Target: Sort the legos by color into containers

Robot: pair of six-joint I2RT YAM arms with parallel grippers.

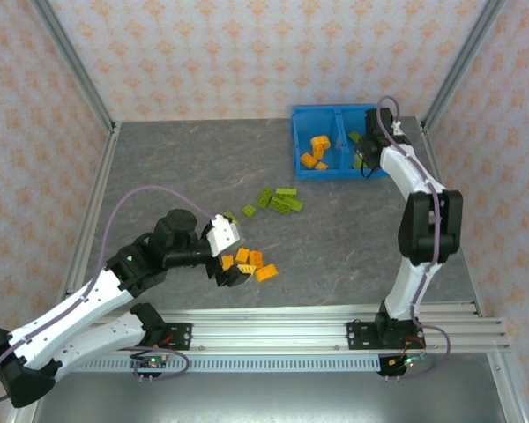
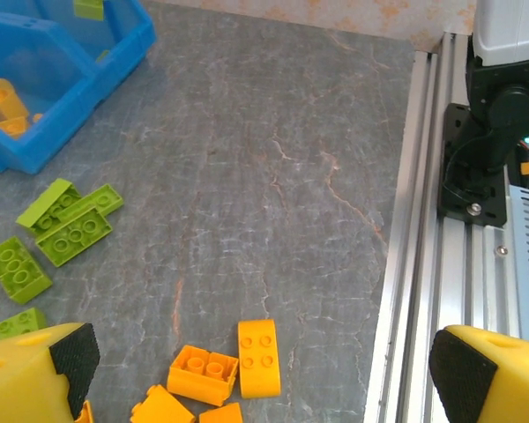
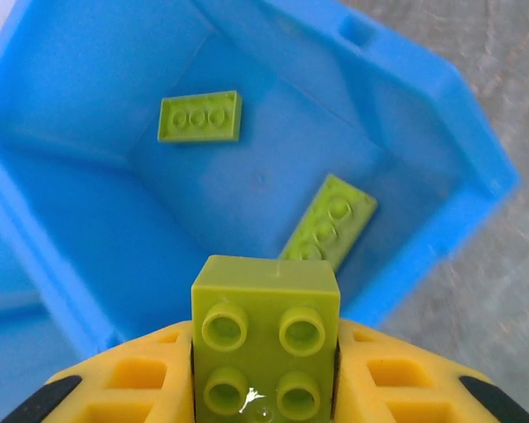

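My right gripper (image 3: 266, 388) is shut on a lime green four-stud lego (image 3: 266, 339), held above the right container (image 3: 115, 229) of the blue bin (image 1: 304, 141). Two flat green legos (image 3: 199, 116) lie on that compartment's floor. In the top view the right gripper (image 1: 368, 159) hangs over the bin's right half, and orange legos (image 1: 316, 152) fill part of the left half. My left gripper (image 2: 263, 374) stands open over a cluster of orange legos (image 2: 258, 357) near the table's front edge. Several green legos (image 2: 70, 225) lie loose on the table.
The aluminium rail (image 2: 414, 220) runs along the table's near edge, with the right arm's base (image 2: 489, 132) bolted to it. Bare grey tabletop (image 1: 176, 167) spreads left of the bin. Frame posts and patterned walls close in the back and sides.
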